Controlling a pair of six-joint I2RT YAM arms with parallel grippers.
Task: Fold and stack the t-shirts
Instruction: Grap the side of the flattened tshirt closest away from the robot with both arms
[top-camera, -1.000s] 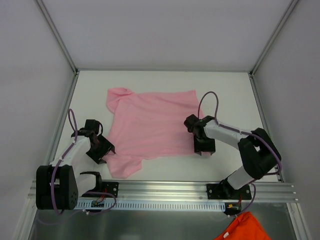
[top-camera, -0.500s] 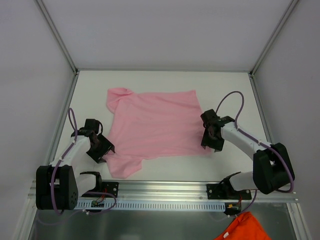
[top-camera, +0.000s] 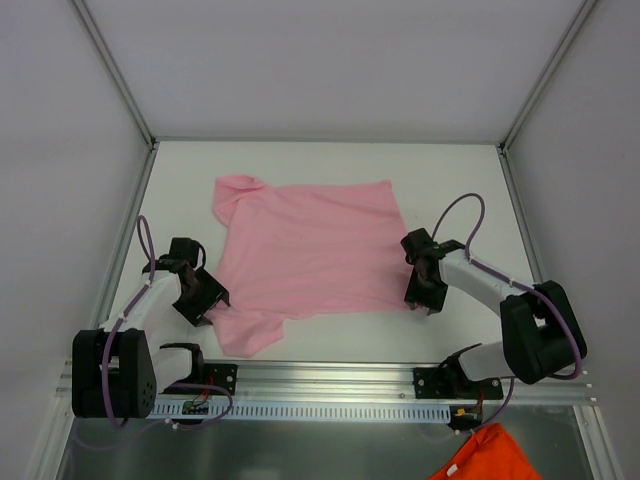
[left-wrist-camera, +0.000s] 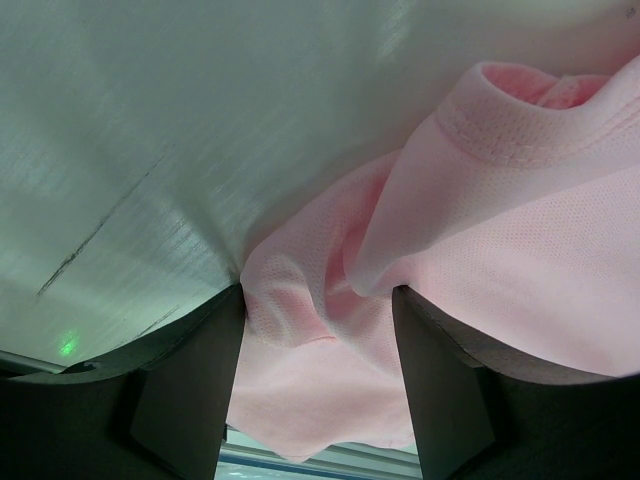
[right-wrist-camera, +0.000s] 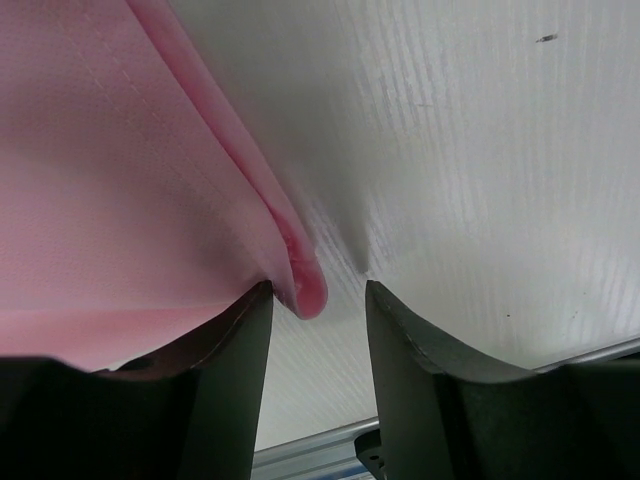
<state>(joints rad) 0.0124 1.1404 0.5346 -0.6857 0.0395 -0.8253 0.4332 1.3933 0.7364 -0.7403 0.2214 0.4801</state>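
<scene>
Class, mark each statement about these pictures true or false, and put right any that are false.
1. The pink t-shirt lies spread on the white table. True.
2. The orange cloth lies on the pink t-shirt. False: it lies apart, at the bottom right of the top view.
3. A corner of the pink t-shirt sits between the open fingers of the right gripper. True.
4. The left gripper is at the shirt's far edge. False: it is at the near left corner.
5. The shirt bears a print. False: it is plain.
</scene>
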